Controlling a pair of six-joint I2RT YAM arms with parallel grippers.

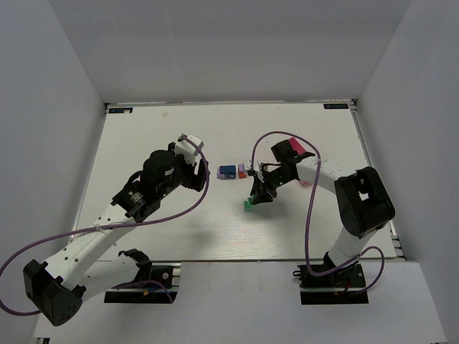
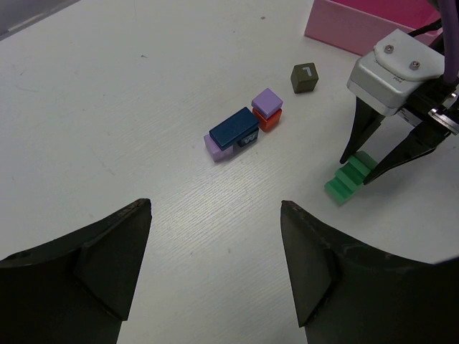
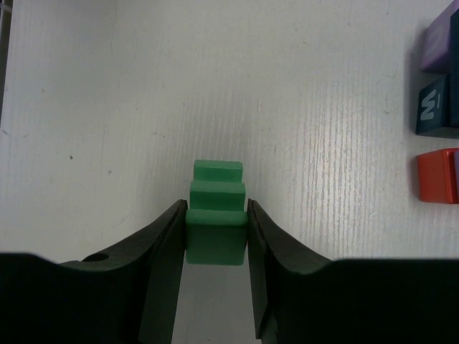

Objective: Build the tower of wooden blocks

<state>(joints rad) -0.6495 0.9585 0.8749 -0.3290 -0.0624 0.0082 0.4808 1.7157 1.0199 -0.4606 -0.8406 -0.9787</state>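
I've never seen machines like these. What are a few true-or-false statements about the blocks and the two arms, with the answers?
1. The right tool grips a green stepped block. True.
2. The left tool holds a blue block. False: it is open and empty. The blue block lies on top of a lilac block.
3. A small lilac cube sits on a red block. True.
4. The dark cube lies inside the pink tray. False: it stands on the table, beside the tray.
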